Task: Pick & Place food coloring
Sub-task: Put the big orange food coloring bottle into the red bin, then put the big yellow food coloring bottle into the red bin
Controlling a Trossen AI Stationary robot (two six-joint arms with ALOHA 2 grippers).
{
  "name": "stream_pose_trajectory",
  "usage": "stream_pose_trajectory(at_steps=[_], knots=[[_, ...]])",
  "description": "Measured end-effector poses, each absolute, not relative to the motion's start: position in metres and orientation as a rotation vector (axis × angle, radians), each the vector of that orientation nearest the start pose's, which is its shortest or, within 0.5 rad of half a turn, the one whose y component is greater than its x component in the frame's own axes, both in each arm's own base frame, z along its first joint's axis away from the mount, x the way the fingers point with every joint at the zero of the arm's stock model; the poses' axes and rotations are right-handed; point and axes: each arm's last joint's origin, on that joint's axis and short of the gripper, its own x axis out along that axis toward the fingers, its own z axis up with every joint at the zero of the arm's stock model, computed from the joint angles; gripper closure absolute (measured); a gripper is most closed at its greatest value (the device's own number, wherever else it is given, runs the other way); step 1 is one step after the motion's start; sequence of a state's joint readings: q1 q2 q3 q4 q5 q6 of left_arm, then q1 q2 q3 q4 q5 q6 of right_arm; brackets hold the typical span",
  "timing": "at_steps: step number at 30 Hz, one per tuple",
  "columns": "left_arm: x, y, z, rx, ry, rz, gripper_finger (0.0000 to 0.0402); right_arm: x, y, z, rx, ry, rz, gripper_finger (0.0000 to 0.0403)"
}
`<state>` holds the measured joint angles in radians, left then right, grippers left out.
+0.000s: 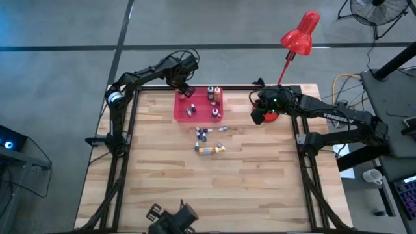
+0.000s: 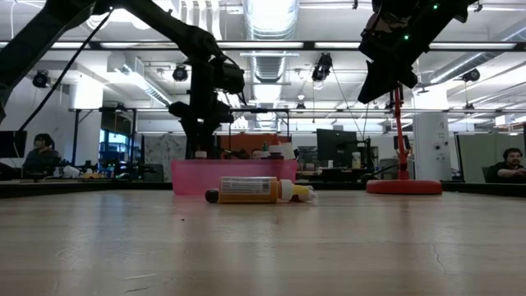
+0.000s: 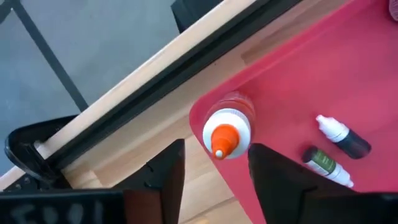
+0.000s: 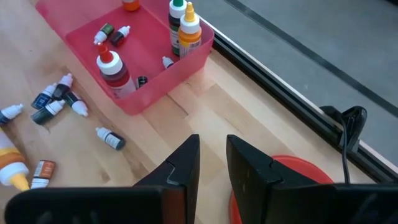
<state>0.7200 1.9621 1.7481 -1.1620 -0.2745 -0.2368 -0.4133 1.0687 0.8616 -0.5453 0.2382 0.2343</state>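
**Left gripper open above an orange-tipped bottle in the tray corner**

The left gripper (image 3: 211, 171) hangs with jaws parted and empty directly over an upright white-capped, orange-tipped dropper bottle (image 3: 226, 134) standing in the corner of the flat pink-red plastic tray (image 1: 184, 110); more small bottles lie in the tray, and a loose cluster of tiny bottles (image 1: 207, 140) lies on the wooden table (image 1: 260, 188) just beside it; the right gripper (image 4: 213, 163), jaws narrowly apart and empty, waits near the red lamp base (image 1: 272, 116).

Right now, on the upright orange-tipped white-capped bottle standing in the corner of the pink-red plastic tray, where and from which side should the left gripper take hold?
Grip the white cap of the orange-tipped bottle from straight above. The bottle stands upright in the corner of the pink-red plastic tray, so its walls block a sideways approach. The left gripper, hanging above with jaws open, is already lined up over the cap. Lower to the cap and close there, then lift vertically.
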Motion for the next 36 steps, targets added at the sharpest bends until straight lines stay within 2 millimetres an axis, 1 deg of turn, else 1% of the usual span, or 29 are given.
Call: stream_pose_trajectory(at_steps=[4, 7, 10, 13, 14, 16, 18, 22, 25, 27, 28, 31, 33, 36], knots=[[0.292, 0.259, 0.263, -0.502, 1.292, 0.995, 0.0244, 0.194, -0.093, 0.278, 0.276, 0.689, -0.705, 0.0330], [0.298, 0.246, 0.275, -0.444, 1.280, 0.944, 0.0242, 0.194, -0.093, 0.278, 0.264, 0.694, -0.700, 0.0330], [0.308, 0.223, 0.293, -0.313, 1.253, 0.834, 0.0242, 0.194, -0.093, 0.278, 0.246, 0.701, -0.692, 0.0330], [0.320, 0.192, 0.310, -0.180, 1.217, 0.647, 0.0241, 0.194, -0.092, 0.278, 0.205, 0.716, -0.673, 0.0330], [0.324, 0.182, 0.315, -0.147, 1.206, 0.579, 0.0241, 0.194, -0.092, 0.278, 0.181, 0.725, -0.659, 0.0330], [0.334, 0.162, 0.317, -0.105, 1.190, 0.448, 0.0241, 0.194, -0.092, 0.278, 0.121, 0.746, -0.628, 0.0330], [0.341, 0.144, 0.316, -0.092, 1.193, 0.363, 0.0241, 0.195, -0.092, 0.277, 0.049, 0.770, -0.577, 0.0330], [0.354, 0.108, 0.314, -0.073, 1.195, 0.291, 0.0241, 0.195, -0.091, 0.277, -0.068, 0.804, -0.495, 0.0330], [0.362, 0.079, 0.309, -0.058, 1.207, 0.239, 0.0241, 0.195, -0.091, 0.277, -0.073, 0.805, -0.493, 0.0330], [0.365, 0.060, 0.305, -0.051, 1.213, 0.228, 0.0241, 0.196, -0.090, 0.277, -0.033, 0.793, -0.486, 0.0330], [0.366, 0.052, 0.303, -0.049, 1.221, 0.234, 0.0241, 0.196, -0.089, 0.277, -0.012, 0.785, -0.442, 0.0330], [0.366, 0.028, 0.292, -0.074, 1.249, 0.278, 0.0241, 0.199, -0.084, 0.277, 0.018, 0.753, -0.213, 0.0330], [0.365, 0.013, 0.285, -0.126, 1.258, 0.310, 0.0241, 0.203, -0.082, 0.274, 0.001, 0.752, -0.138, 0.0330], [0.362, -0.011, 0.275, -0.211, 1.271, 0.357, 0.0241, 0.211, -0.080, 0.264, -0.036, 0.775, 0.025, 0.0330]])
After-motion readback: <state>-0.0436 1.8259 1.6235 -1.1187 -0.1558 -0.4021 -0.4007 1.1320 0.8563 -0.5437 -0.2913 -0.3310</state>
